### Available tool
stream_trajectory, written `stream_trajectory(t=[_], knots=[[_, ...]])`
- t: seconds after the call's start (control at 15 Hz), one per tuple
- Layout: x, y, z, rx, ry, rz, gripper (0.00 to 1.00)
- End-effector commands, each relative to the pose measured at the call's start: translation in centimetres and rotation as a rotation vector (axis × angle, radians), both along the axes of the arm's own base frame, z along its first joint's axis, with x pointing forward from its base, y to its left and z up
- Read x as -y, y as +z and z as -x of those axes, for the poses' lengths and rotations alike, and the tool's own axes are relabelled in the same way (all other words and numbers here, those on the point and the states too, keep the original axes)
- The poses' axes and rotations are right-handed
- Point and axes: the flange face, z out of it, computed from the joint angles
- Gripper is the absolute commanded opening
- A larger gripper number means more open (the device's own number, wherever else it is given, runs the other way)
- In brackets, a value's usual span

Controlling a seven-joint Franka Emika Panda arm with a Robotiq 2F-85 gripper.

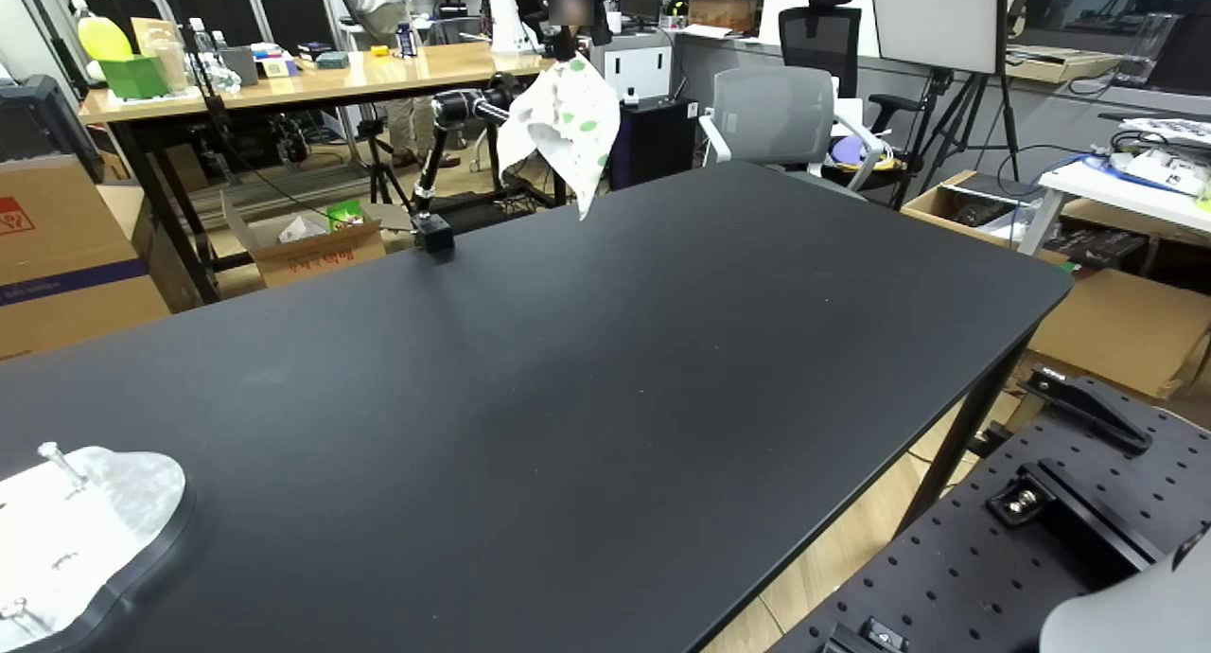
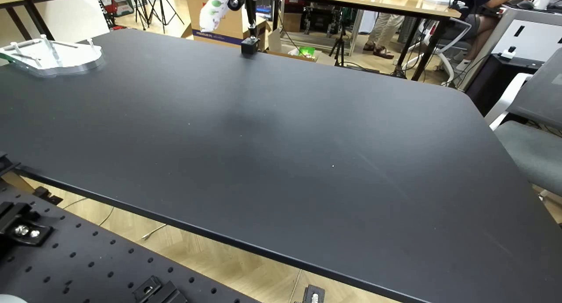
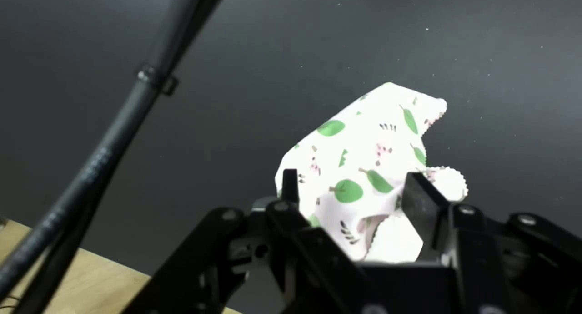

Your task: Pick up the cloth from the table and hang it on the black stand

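The white cloth with green leaf prints [image 1: 568, 118] hangs above the table's far edge beside the upper part of the black stand [image 1: 437, 175]. In an exterior view the cloth [image 2: 214, 11] lies partly behind the stand's round knob [image 2: 237, 0], and more of it shows right of the pole. I cannot tell how it rests on the stand's arm. A dark shape just above the cloth looks like my gripper. In the wrist view my gripper [image 3: 351, 174] is open, its fingers wide apart over the draped cloth [image 3: 363, 145]. The stand's arm is hidden there.
The black table [image 1: 615, 397] carries a white cloud-shaped board with pegs [image 1: 156, 492], also in the exterior view [image 2: 57, 59]. The stand's square base [image 2: 249, 46] is at the table's far edge. A dark cable or pole [image 3: 122, 123] crosses the left of the wrist view.
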Motion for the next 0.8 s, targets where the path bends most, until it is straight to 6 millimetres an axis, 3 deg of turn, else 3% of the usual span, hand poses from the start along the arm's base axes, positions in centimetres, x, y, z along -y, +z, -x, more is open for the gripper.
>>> stream_trajectory(t=[0.0, 0.33, 0.73], knots=[[0.8, 0.5, 0.6, -0.015, -0.002, -0.015, 0.32], [2.5, -0.7, 1.0, -0.05, 0.014, -0.052, 0.01], [5.8, -3.0, 2.1, -0.105, -0.007, -0.126, 0.0]])
